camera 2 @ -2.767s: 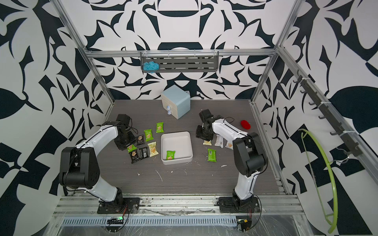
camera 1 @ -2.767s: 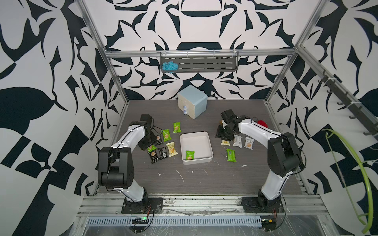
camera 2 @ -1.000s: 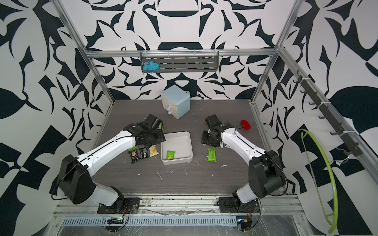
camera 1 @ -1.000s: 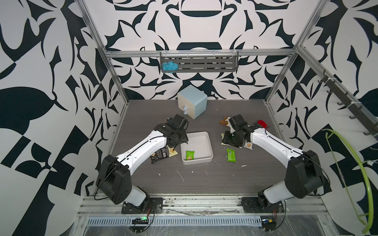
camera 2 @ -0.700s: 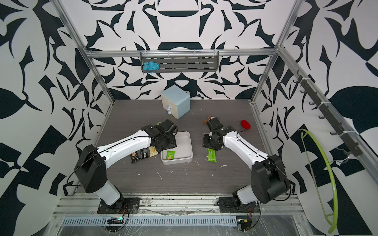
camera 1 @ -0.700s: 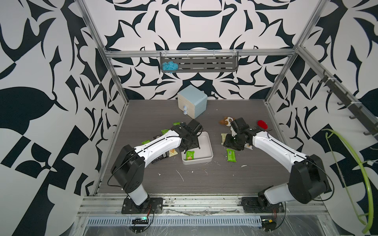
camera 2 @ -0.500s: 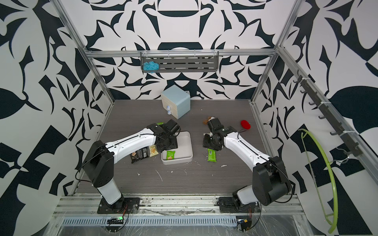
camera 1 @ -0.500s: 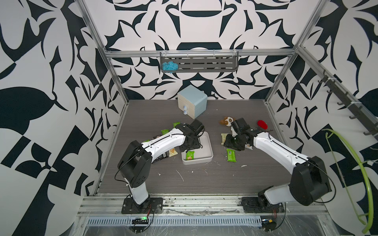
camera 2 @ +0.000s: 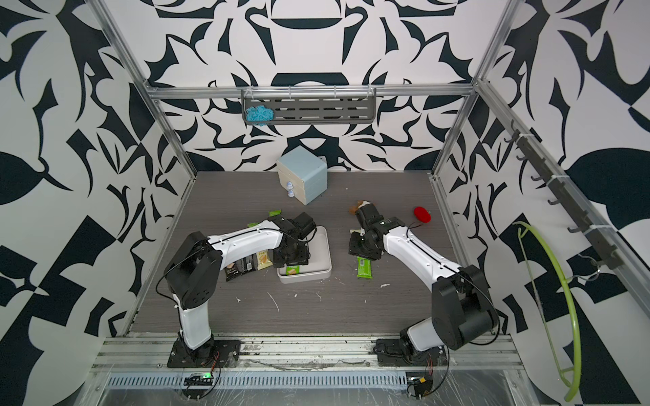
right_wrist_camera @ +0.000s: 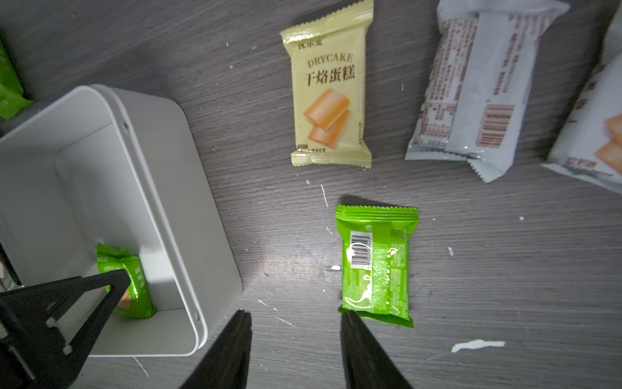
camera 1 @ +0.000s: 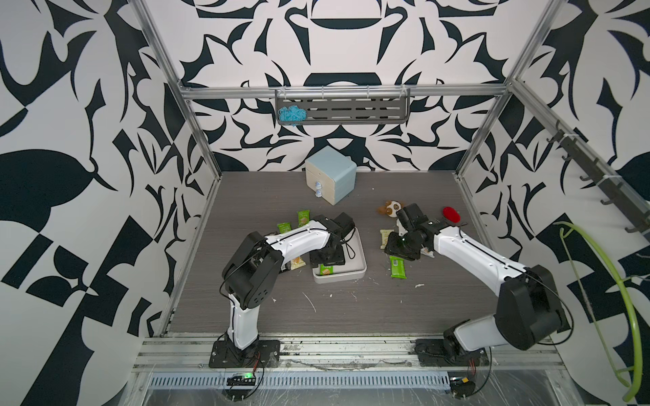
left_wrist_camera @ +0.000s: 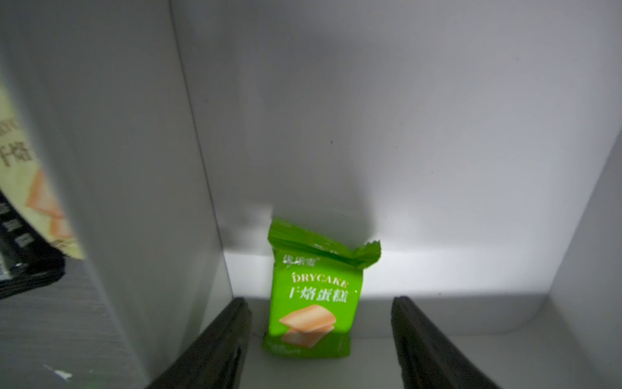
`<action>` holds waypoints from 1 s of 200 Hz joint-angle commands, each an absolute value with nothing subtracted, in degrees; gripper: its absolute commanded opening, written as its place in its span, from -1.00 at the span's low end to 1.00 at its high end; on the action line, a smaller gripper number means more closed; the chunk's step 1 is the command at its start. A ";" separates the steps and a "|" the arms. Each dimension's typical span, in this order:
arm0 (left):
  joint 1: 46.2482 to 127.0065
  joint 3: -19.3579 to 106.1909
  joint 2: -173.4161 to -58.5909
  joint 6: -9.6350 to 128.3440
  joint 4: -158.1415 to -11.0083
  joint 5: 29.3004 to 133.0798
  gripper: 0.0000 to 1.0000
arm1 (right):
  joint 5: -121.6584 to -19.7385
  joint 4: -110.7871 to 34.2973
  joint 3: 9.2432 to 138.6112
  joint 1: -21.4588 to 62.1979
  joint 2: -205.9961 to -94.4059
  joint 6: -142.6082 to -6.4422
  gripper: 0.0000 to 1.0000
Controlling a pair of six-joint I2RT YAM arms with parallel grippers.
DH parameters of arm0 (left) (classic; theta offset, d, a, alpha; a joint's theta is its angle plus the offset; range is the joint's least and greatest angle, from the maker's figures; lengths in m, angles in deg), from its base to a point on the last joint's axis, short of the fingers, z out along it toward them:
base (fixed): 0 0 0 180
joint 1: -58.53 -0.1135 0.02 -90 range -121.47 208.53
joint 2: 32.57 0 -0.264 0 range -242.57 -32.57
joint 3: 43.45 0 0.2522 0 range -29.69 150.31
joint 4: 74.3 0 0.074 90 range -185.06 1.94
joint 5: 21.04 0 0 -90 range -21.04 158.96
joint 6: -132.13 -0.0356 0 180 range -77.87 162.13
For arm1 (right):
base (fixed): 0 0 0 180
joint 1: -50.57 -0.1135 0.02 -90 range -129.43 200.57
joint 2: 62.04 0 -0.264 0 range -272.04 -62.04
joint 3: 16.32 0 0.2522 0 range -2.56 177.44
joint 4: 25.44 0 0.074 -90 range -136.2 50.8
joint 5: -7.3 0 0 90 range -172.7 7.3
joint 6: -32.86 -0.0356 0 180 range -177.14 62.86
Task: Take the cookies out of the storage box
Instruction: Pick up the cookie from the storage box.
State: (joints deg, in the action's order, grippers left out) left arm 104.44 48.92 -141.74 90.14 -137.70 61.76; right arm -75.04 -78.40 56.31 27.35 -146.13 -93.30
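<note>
Green wrapper picturing a tan biscuit: one cookie packet [left_wrist_camera: 313, 296] lies in the storage box [right_wrist_camera: 161, 188], near a corner. The left hand [left_wrist_camera: 321, 303] reaches inside the box, fingers spread either side of that packet without touching it. Outside the box the right hand [right_wrist_camera: 294, 315] hovers over the tabletop [right_wrist_camera: 505, 269], fingers apart and empty, just beside a green packet [right_wrist_camera: 375, 266]; a pale yellow packet [right_wrist_camera: 330, 91] and white packets [right_wrist_camera: 471, 87] also lie outside

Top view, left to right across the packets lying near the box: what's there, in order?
In a top view: black wrapped packets → pale yellow wrapped packet → shallow off-white plastic storage box holding one green wrapped packet → another green wrapped packet flat on the table → small red object, farther back.
</note>
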 commanded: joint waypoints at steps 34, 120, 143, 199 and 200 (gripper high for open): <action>104.67 49.55 -144.38 87.66 -137.42 64.21 0.48 | -75.92 -78.48 59.03 27.58 -148.38 -92.56 -0.01; 104.80 50.56 -147.53 87.64 -137.01 64.74 0.41 | -75.84 -78.66 60.80 27.81 -150.99 -92.21 -0.02; 104.76 50.51 -147.80 87.66 -136.47 64.31 0.29 | -75.97 -78.74 60.98 27.94 -151.07 -92.16 -0.02; 104.67 53.15 -148.68 87.74 -136.22 63.18 0.02 | -76.12 -79.93 60.98 28.32 -149.84 -91.81 -0.03; 104.67 53.22 -148.77 87.70 -136.18 63.17 0.02 | -76.11 -79.95 60.98 28.33 -149.84 -91.79 -0.03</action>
State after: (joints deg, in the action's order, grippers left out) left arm 104.57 50.93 -147.05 87.91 -136.28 63.84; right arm -75.08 -78.44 59.26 28.00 -151.70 -92.71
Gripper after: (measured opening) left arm 0.512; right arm 0.488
